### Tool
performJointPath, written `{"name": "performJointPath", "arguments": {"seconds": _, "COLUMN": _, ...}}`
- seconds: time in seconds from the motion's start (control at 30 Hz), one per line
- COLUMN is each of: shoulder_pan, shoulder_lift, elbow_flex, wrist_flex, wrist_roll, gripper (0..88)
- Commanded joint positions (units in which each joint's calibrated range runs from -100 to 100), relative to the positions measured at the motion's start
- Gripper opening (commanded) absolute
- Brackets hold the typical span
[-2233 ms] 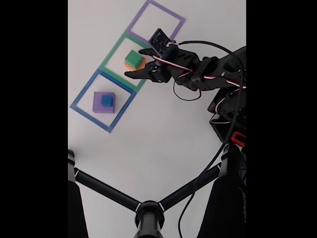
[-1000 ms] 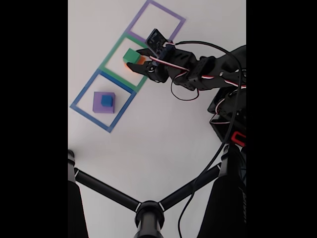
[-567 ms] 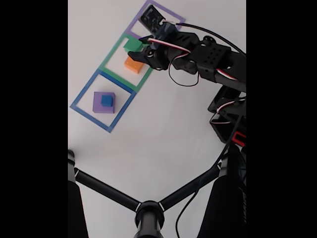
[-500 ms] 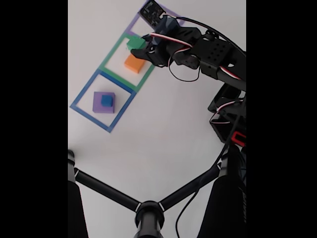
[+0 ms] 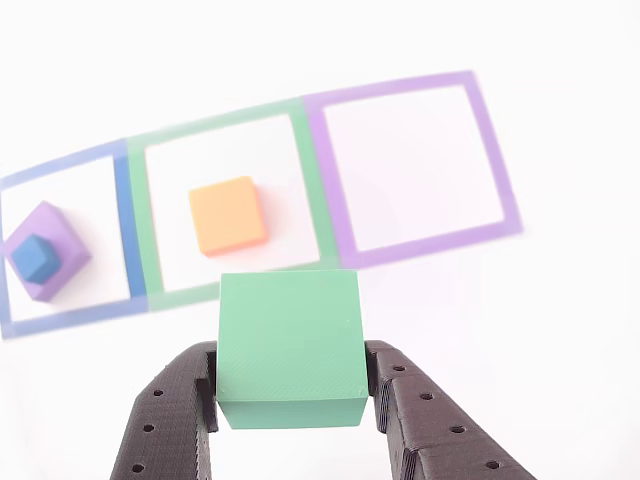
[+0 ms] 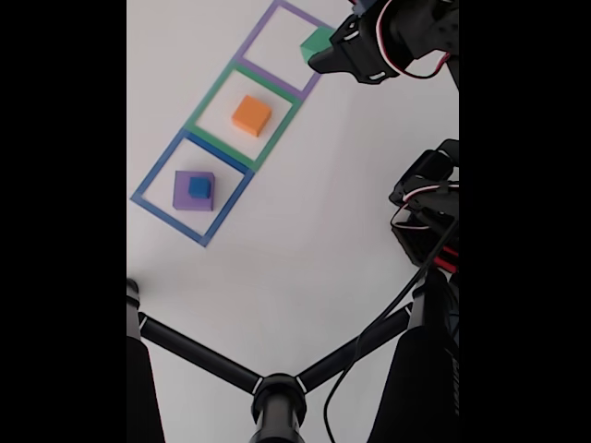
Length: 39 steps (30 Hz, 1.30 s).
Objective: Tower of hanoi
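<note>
Lifted off orange block point(image 6: 251, 115) — green block point(image 5: 290, 350) apparently clamped in pincer point(image 5: 292, 392).

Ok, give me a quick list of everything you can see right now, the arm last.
Green block: one, held off the table in the hand.
Orange block: one, alone inside the green outline.
Purple slab: one, inside the blue outline.
Blue cube: one, on the purple slab.
Purple outline: one, nothing inside.
Black tripod: one, bottom of the fixed view.
Hand: one, black, shut on the green block.
</note>
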Motion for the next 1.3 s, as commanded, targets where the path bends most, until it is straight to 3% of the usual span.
{"name": "performJointPath", "arguments": {"seconds": 0.0, "shoulder_pan": 1.94, "shoulder_lift": -1.1, "elbow_flex": -8.25, "wrist_flex": 5.37, "wrist_roll": 0.39, "gripper": 7.8}}
{"name": "performJointPath", "arguments": {"seconds": 0.3, "shoulder_pan": 7.89, "shoulder_lift": -2.07, "elbow_flex": -4.43, "wrist_flex": 4.56, "wrist_roll": 0.39, "gripper": 8.0}}
{"name": "performJointPath", "arguments": {"seconds": 0.53, "shoulder_pan": 11.53, "shoulder_lift": -6.43, "elbow_flex": 12.39, "wrist_flex": -9.04, "wrist_roll": 0.39, "gripper": 8.0}}
{"name": "performJointPath", "arguments": {"seconds": 0.93, "shoulder_pan": 16.52, "shoulder_lift": -7.8, "elbow_flex": 54.84, "wrist_flex": -59.73, "wrist_roll": 0.39, "gripper": 8.2}}
{"name": "performJointPath", "arguments": {"seconds": 1.27, "shoulder_pan": 16.61, "shoulder_lift": 6.17, "elbow_flex": 68.21, "wrist_flex": -92.36, "wrist_roll": 0.39, "gripper": 7.8}}
